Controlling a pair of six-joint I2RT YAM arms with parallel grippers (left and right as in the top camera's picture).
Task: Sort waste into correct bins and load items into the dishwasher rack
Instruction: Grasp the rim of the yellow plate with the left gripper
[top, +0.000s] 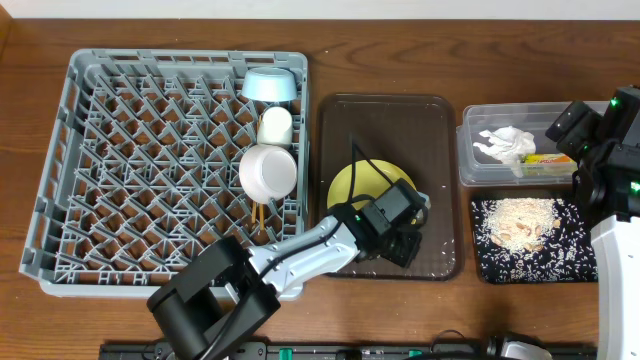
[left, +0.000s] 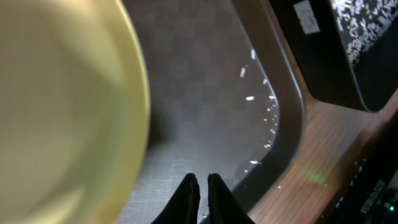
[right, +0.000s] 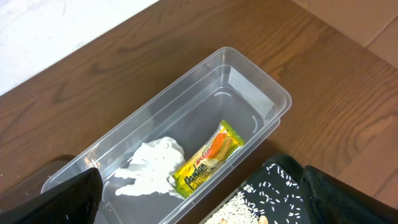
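The grey dishwasher rack (top: 150, 170) holds a light blue bowl (top: 270, 85), a white cup (top: 275, 125), a cream bowl (top: 268, 172) and chopsticks (top: 260, 215) along its right side. The yellow plate (top: 350, 185) (left: 62, 106) lies on the brown tray (top: 390, 120). My left gripper (top: 404, 245) (left: 203, 180) is shut and empty just right of the plate, low over the tray floor. The clear tub (top: 480, 170) (right: 249, 74) holds the white napkin (top: 505, 145) (right: 152, 165) and the yellow-green wrapper (top: 545, 158) (right: 205, 158). My right gripper (top: 568, 128) (right: 199, 208) hangs open above it.
The black tray (top: 485, 265) (right: 280, 177) in front of the tub carries a pile of rice scraps (top: 525, 222). A few stray grains (left: 261, 106) lie near the brown tray's right rim (left: 292, 112). Bare wooden table surrounds everything.
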